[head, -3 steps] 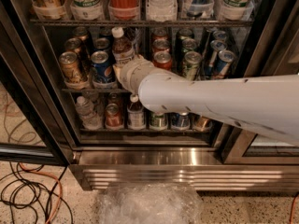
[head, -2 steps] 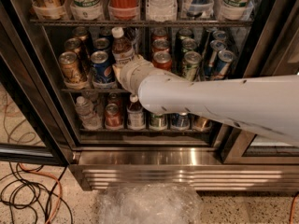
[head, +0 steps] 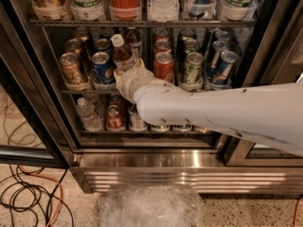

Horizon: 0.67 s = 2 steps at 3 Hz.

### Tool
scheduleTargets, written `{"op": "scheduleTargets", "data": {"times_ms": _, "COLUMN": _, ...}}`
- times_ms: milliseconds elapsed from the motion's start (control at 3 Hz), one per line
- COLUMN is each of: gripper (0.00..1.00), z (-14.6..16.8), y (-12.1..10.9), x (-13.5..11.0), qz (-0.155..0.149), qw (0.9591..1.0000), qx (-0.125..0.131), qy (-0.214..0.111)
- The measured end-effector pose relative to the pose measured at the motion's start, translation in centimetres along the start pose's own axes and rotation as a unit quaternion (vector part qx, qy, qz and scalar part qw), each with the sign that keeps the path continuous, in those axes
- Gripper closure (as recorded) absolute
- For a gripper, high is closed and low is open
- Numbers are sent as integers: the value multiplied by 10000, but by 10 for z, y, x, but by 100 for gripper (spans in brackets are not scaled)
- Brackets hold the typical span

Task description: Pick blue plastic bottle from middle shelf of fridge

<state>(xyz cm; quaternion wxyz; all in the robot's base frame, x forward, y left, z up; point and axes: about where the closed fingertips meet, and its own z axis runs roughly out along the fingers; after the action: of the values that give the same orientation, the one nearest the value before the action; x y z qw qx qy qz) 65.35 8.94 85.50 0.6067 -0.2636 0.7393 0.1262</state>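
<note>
Camera view: the arm has shifted slightly since a second ago. The arm [head: 227,110] stays reached into the fridge [head: 156,171], with the pincer [head: 126,73] just above the middle shelf [head: 75,91]. The blue plastic bottle [head: 123,55] stands upright right behind and above the pincer. The pincer is closed. Probably a grasp in progress, with no lift yet.
</note>
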Motion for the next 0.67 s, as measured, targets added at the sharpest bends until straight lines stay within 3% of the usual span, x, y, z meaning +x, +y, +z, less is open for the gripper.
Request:
{"op": "scheduleTargets", "data": {"times_ms": 333, "gripper": 100, "z": 1, "y": -1, "x": -3, "qz": 0, "qw": 10000, "qx": 0, "qy": -1}}
{"op": "scheduleTargets", "data": {"times_ms": 667, "gripper": 100, "z": 9, "y": -15, "x": -23, "qz": -10, "qw": 9998, "qx": 101, "qy": -196}}
